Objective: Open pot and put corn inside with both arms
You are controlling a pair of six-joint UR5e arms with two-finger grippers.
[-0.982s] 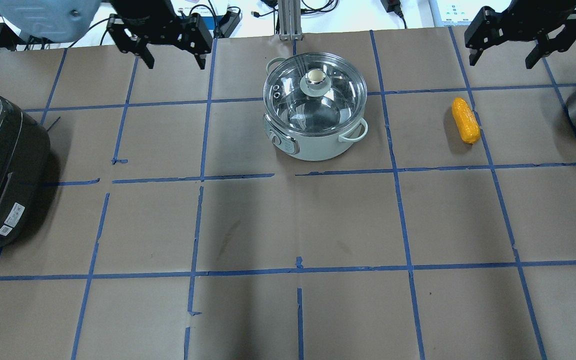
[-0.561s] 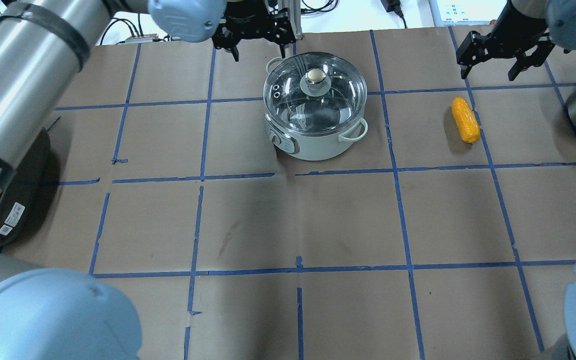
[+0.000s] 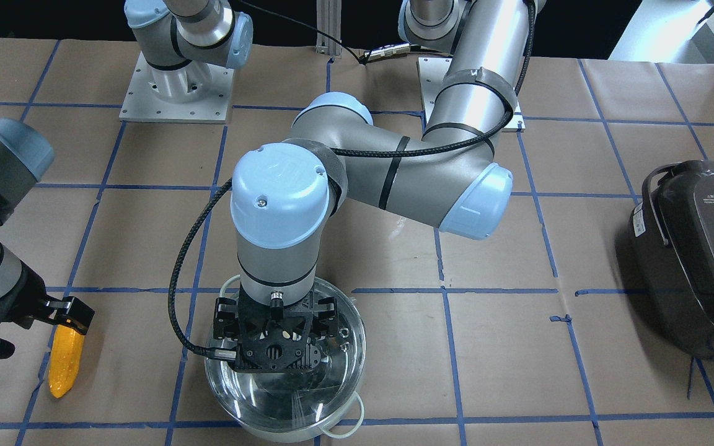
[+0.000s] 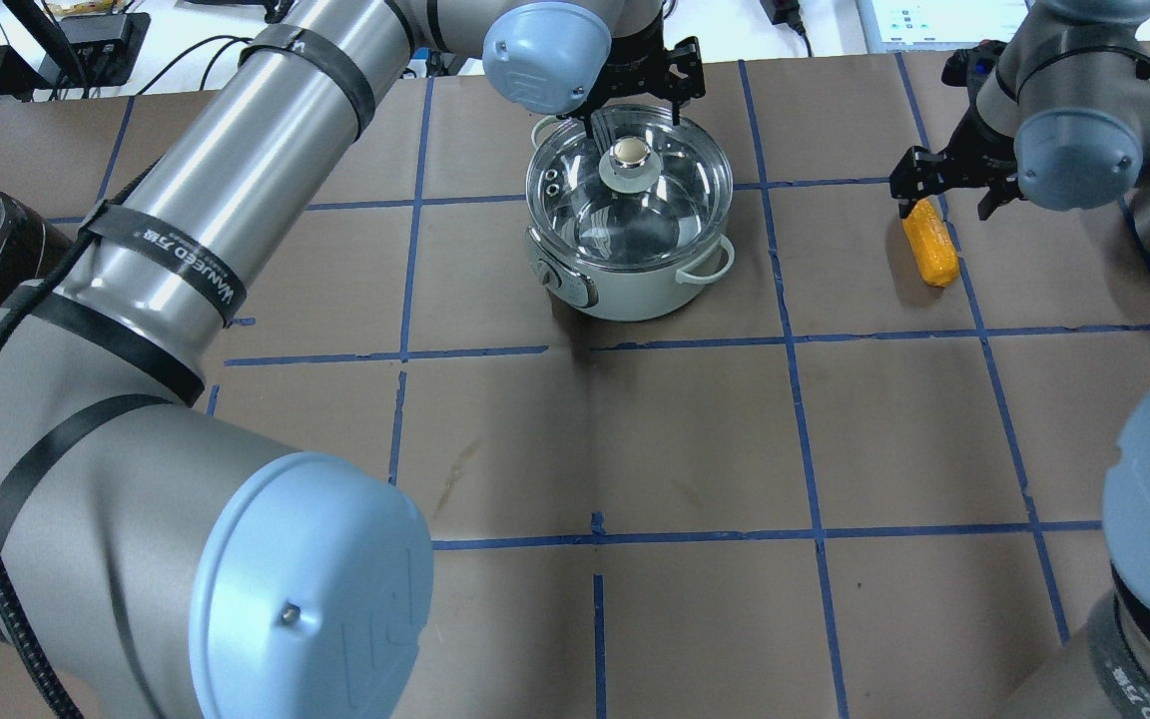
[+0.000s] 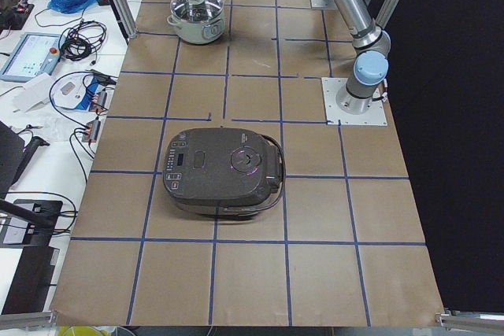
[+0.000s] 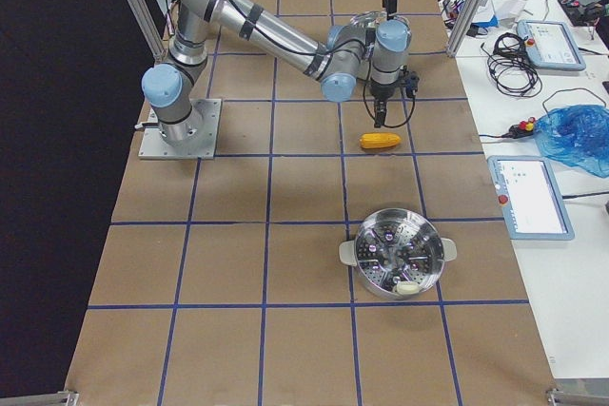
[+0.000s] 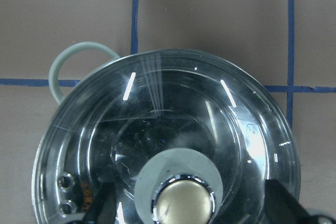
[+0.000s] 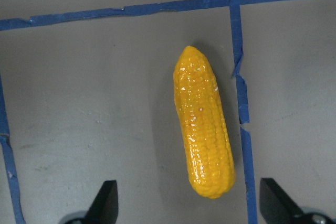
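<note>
The pot (image 4: pixel 635 285) stands at the far middle of the table with its glass lid (image 4: pixel 665 205) on. My left gripper (image 4: pixel 633 118) is open and hangs just above the lid, its fingers on either side of the cream-coloured knob (image 7: pixel 184 203). The pot also shows in the front view (image 3: pixel 282 409). The yellow-orange corn (image 4: pixel 929 245) lies on the table to the pot's right. My right gripper (image 4: pixel 944 205) is open above the corn's far end. In the right wrist view the corn (image 8: pixel 203 124) lies lengthwise between the two fingertips (image 8: pixel 105 200).
A dark grey rice cooker (image 3: pixel 698 260) sits at the table's left end. A steel steamer pot (image 6: pixel 400 254) stands near the right end, beyond the corn. My left arm's long links (image 4: pixel 186 250) stretch across the left half of the table.
Both arms have swung in from the far edge. The left gripper moved right to over the pot lid. The right gripper came down over the corn. Pot and corn have not moved.
</note>
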